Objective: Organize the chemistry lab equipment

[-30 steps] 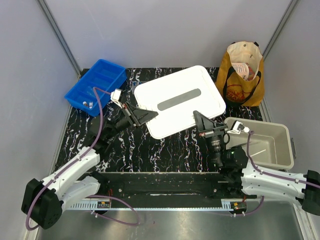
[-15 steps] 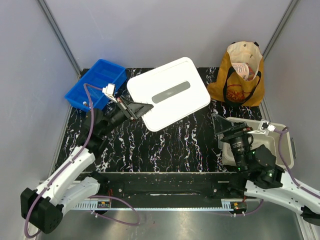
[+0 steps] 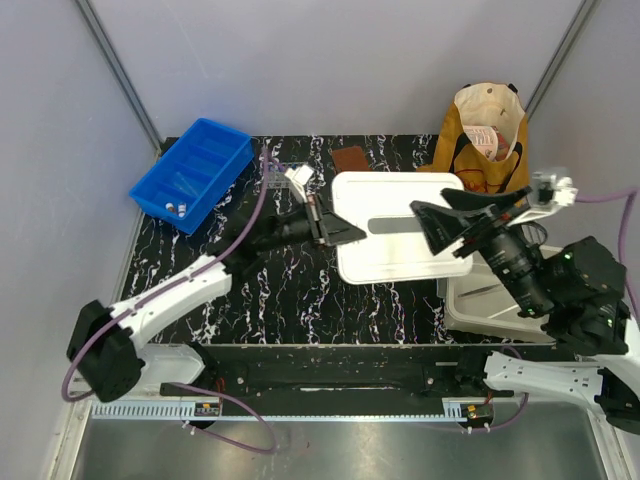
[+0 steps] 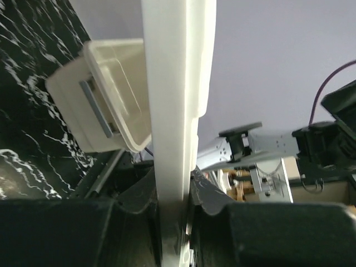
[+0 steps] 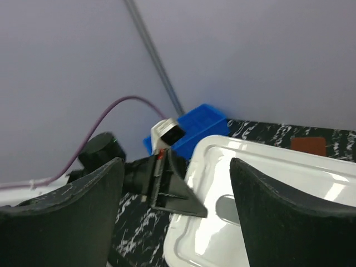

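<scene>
**Left arm holds the lid by its edge; right arm open above it**

We see the left gripper (image 3: 335, 232) (image 4: 172, 194) closed on the left edge of the white lid (image 3: 400, 245) (image 4: 175, 83) (image 5: 245, 183). In the left wrist view both fingers press flat against the thin rim. The lid hangs over the right half of the table (image 3: 280, 290), and its right side covers part of the beige tub (image 3: 510, 310) (image 4: 105, 94).

The right gripper (image 3: 440, 218) (image 5: 176, 167) is raised above the lid with its fingers spread wide and nothing between them.

Two white-capped vials (image 3: 176, 208) lie at the near end of the blue bin (image 3: 205, 160) (image 5: 203, 125), at the far left of the table. A small clear rack (image 3: 273, 172) stands just right of the bin, partly behind the left arm's cable. A brown square (image 3: 350, 158) lies flat near the back edge.

The tan tote bag (image 3: 485, 155) sits at the far right. A red-and-white package (image 3: 483, 140) shows inside it, but its print is too small for us to read.
</scene>
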Controlling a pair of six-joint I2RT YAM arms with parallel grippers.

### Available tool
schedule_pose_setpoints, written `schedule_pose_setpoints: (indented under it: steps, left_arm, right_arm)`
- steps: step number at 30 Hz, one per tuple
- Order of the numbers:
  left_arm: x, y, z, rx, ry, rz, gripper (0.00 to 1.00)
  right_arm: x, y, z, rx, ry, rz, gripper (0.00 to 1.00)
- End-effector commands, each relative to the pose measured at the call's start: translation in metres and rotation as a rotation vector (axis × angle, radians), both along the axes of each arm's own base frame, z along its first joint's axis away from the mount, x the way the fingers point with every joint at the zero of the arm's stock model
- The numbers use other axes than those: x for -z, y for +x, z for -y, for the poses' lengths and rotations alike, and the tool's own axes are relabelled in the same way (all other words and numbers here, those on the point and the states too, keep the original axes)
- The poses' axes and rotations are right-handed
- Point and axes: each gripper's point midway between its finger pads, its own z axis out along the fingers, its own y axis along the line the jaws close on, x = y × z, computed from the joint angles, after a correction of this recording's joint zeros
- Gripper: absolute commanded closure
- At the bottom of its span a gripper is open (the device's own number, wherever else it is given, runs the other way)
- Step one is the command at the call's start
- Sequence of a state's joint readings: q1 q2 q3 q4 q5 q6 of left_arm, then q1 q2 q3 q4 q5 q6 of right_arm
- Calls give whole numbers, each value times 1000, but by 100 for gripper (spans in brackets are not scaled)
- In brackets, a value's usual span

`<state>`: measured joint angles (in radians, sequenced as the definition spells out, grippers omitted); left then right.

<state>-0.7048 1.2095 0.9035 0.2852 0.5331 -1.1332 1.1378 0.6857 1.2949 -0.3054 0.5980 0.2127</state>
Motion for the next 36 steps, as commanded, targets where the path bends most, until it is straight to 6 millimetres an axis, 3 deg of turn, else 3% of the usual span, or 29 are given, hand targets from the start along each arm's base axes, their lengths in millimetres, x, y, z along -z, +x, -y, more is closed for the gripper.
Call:
schedule_pose_setpoints:
  steps: [1, 6, 18, 23, 36]
  left_arm:
    - [-41, -12, 36, 112, -122, 100, 100]
    - [-31, -9, 79, 154, -142, 55, 100]
    - [-10, -23, 175, 299, -263, -73, 100]
    - [-8, -30, 198, 320, -279, -105, 100]
    - [18, -41, 234, 335, -266, -195, 100]
  right_arm:
    - [10, -27, -62, -299, -130, 35, 18]
    - [-2, -46, -93, -470, -54, 43, 18]
    - [-24, -63, -124, -636, 127, 26, 19]
    - [-20, -66, -129, -664, 130, 15, 20]
    - [-18, -62, -112, -607, 173, 2, 20]
